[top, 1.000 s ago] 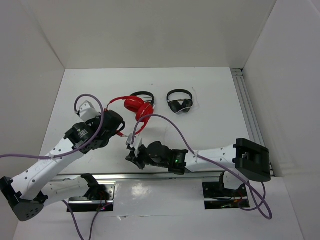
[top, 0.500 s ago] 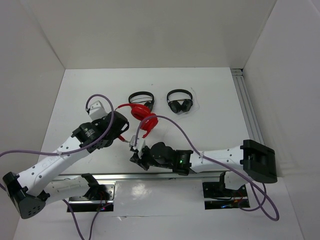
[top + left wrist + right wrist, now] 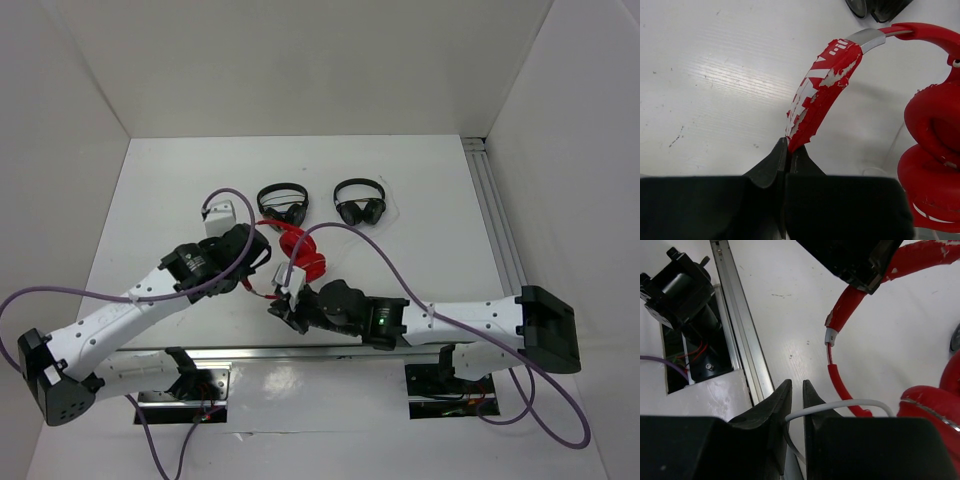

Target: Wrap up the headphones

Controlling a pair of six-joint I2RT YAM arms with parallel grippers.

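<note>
The red headphones point(image 3: 298, 250) hang above the white table, just in front of the black pairs. My left gripper point(image 3: 262, 264) is shut on their peeling red headband point(image 3: 822, 90), and the padded red cups point(image 3: 932, 160) hang to its right. My right gripper point(image 3: 286, 301) is just in front of the headphones and is slightly open around the thin white cable point(image 3: 852, 403), which loops out of the jaws toward a red cup point(image 3: 935, 410). The headband point(image 3: 850, 302) and my left gripper's black body point(image 3: 850, 257) show ahead in the right wrist view.
Two smaller black headphones point(image 3: 283, 200) point(image 3: 360, 203) lie behind the red pair; one shows at the top of the left wrist view point(image 3: 880, 7). An aluminium rail point(image 3: 740, 330) and an arm base point(image 3: 680, 287) run along the near table edge. White walls enclose the table.
My left gripper has carried the red headphones right and nearer to me. My right gripper has shifted right with the cable in it.
</note>
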